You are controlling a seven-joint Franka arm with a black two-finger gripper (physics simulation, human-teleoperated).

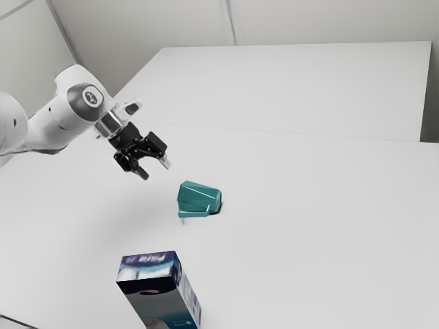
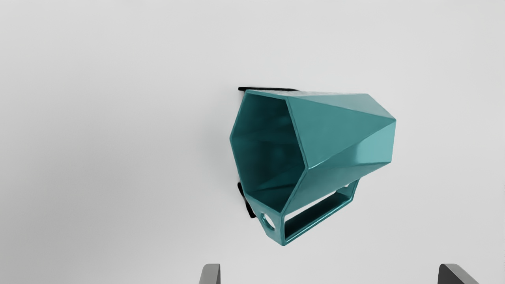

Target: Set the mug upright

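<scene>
Our gripper (image 1: pixel 154 169) stood spread, empty. Mug (image 2: pixel 339 138) lay sideways ahead of it, looked stiff, slick, perhaps light; we judged rim (image 2: pixel 297 134) end surer hold than thin handle (image 2: pixel 317 216).

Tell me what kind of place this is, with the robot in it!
It looks like a pretend robot practice room, maybe a lab. You can see a white robot arm, a plain white table and a teal mug lying on its side.
</scene>
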